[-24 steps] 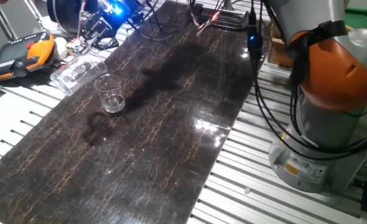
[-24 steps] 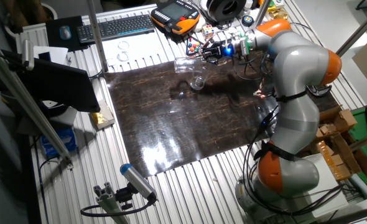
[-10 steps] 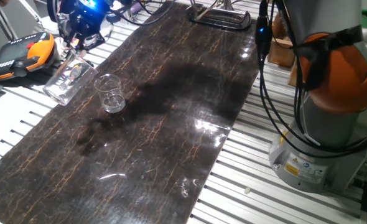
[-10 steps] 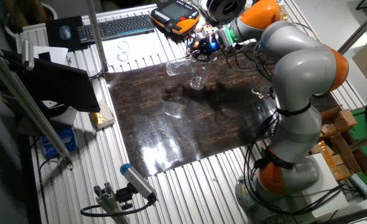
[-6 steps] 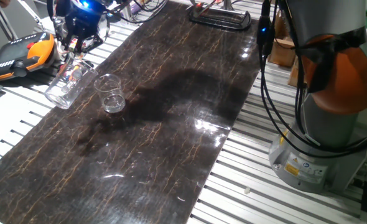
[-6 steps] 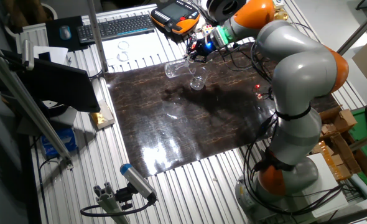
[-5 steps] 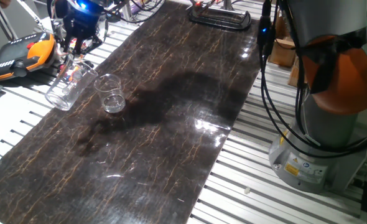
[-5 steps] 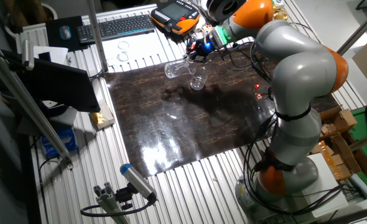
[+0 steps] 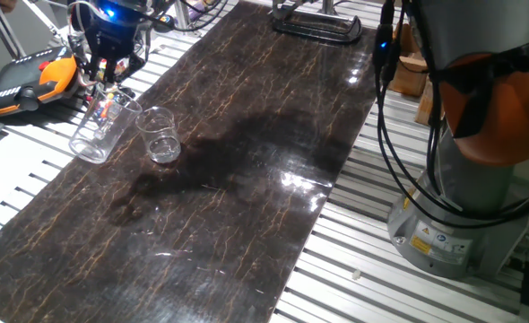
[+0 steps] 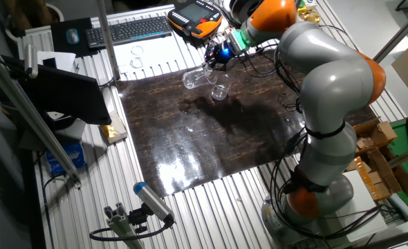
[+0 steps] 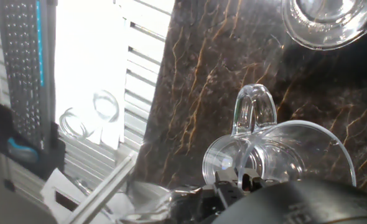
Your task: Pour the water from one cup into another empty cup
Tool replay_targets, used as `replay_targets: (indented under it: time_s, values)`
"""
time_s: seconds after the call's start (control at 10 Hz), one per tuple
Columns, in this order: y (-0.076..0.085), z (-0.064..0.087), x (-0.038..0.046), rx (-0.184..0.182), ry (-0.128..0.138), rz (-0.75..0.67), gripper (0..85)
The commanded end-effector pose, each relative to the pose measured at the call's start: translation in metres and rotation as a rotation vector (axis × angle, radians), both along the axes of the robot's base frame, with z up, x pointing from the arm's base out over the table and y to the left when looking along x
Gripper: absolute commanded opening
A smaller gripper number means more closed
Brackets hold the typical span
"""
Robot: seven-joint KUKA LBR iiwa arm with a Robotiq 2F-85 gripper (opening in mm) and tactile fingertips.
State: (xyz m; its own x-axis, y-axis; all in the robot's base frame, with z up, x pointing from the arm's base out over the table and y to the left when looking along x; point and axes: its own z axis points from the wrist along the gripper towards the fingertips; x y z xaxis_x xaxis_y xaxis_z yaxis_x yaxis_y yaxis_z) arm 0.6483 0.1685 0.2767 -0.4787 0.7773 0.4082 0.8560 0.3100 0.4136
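The taller clear cup (image 9: pixel 99 126) hangs tilted, mouth up toward the hand and thick base low near the dark marbled mat (image 9: pixel 247 161). My gripper (image 9: pixel 108 88) is shut on its rim. The shorter, wider cup (image 9: pixel 160 135) stands upright on the mat just right of it, apart from it. From the other fixed view the tall cup (image 10: pixel 194 77) leans left of the short cup (image 10: pixel 220 90), under the gripper (image 10: pixel 208 67). In the hand view the held cup (image 11: pixel 277 155) fills the bottom and the short cup (image 11: pixel 323 22) shows at top right. I cannot make out the water.
An orange-and-black pendant (image 9: pixel 31 76) lies left of the mat, with cables behind the hand. A keyboard (image 10: pixel 128 29) and two clear round lids (image 11: pixel 90 115) on white paper sit past the mat's edge. A black stand (image 9: pixel 314 20) is at the far end. The robot base (image 9: pixel 480 179) is at right.
The gripper has swung the tall cup from lying almost level beside the short cup to a steeper, more upright tilt, shifting slightly left. The short cup has stayed put.
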Motion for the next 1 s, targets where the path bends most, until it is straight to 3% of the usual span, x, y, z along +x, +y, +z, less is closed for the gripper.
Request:
replay_targets:
  time_s: [0.0, 0.2, 0.5, 0.8, 0.9]
  values:
    - [0.000, 0.000, -0.0005, -0.014, -0.013, 0.027, 0.7]
    - [-0.001, 0.001, -0.0005, -0.049, -0.036, 0.072, 0.7]
    - [-0.014, 0.011, 0.0012, -0.097, -0.041, 0.132, 0.7]
    - [-0.035, 0.021, 0.0040, -0.219, -0.053, 0.235, 0.7]
    - [-0.042, 0.023, 0.0049, -0.242, -0.058, 0.255, 0.7]
